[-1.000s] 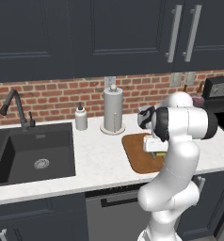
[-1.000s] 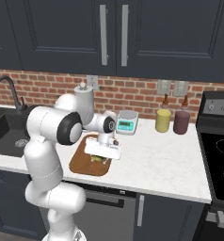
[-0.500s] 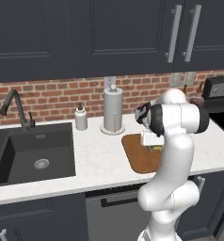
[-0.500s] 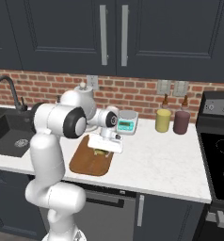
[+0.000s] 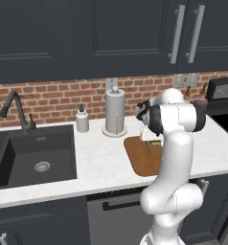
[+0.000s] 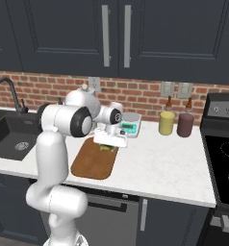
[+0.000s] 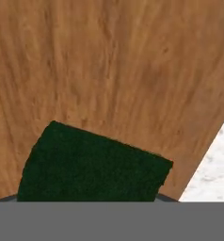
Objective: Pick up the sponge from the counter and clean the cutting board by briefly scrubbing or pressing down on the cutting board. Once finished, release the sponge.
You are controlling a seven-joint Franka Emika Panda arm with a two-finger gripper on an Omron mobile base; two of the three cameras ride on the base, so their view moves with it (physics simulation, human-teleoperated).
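Pressing the sponge point(image 7: 92, 164) onto the cutting board point(image 7: 114, 70), dark scrubbing face toward the camera.
Its long axis is seen running across the hand view; the gripper point(image 6: 108, 142) is clamped on it, near the board's edge beside the counter point(image 7: 212, 164).

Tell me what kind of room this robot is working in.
A home-style kitchen, rendered rather than real. A black sink with a tap is set in the white counter, a stove stands at the far end, and dark cabinets hang over a brick backsplash.
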